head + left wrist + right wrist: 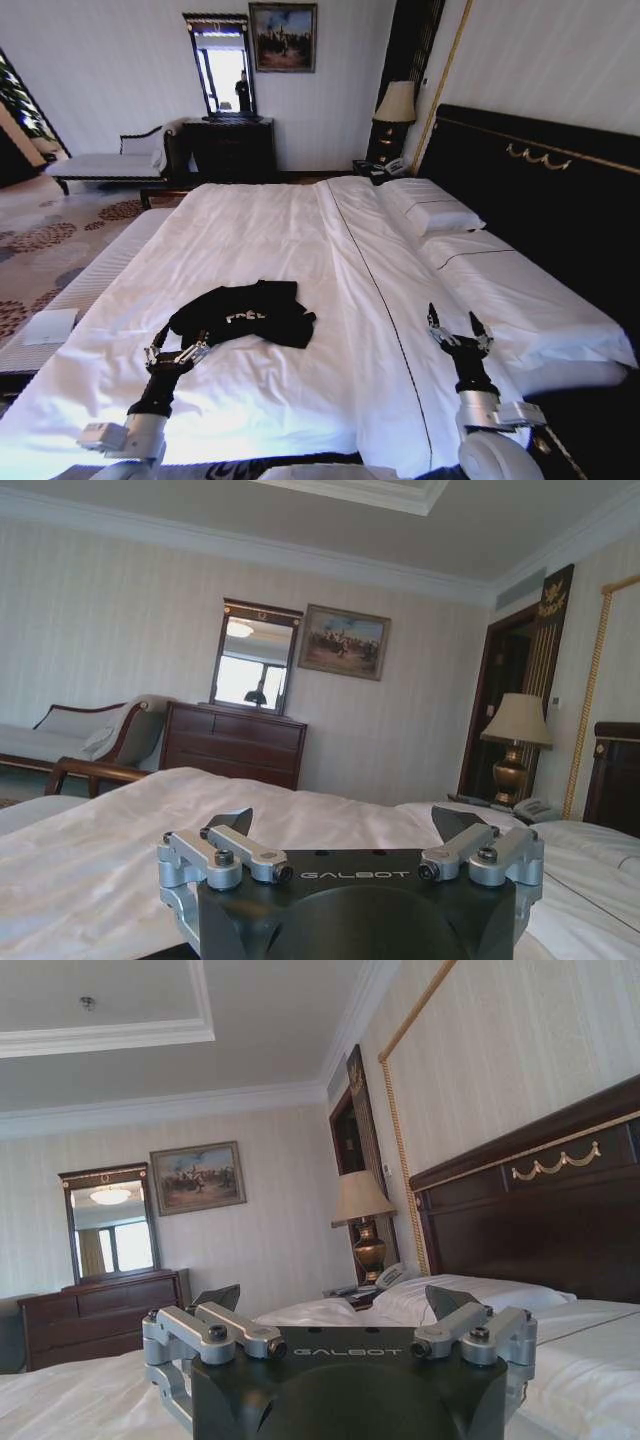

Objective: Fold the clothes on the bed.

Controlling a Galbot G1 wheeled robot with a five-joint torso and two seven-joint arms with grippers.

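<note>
The left gripper (176, 352) hangs with its fingers spread apart, holding nothing, just beside the near edge of the crumpled black short-sleeved cotton T-shirt with white lettering (250, 314). The T-shirt lies near the foot edge of the large white-sheeted bed (270, 235), left of the dark centre seam. The right gripper (458, 330), jaws likewise apart and empty, hovers over the bed's right side, well apart from the T-shirt.

Soft matt black cotton on the T-shirt (245, 313). Smooth white cloth, lightly creased, over the bed (300, 250). Glossy dark wood on the headboard (520, 1220). Brushed metal and matt black plastic on the left gripper (345, 825).
</note>
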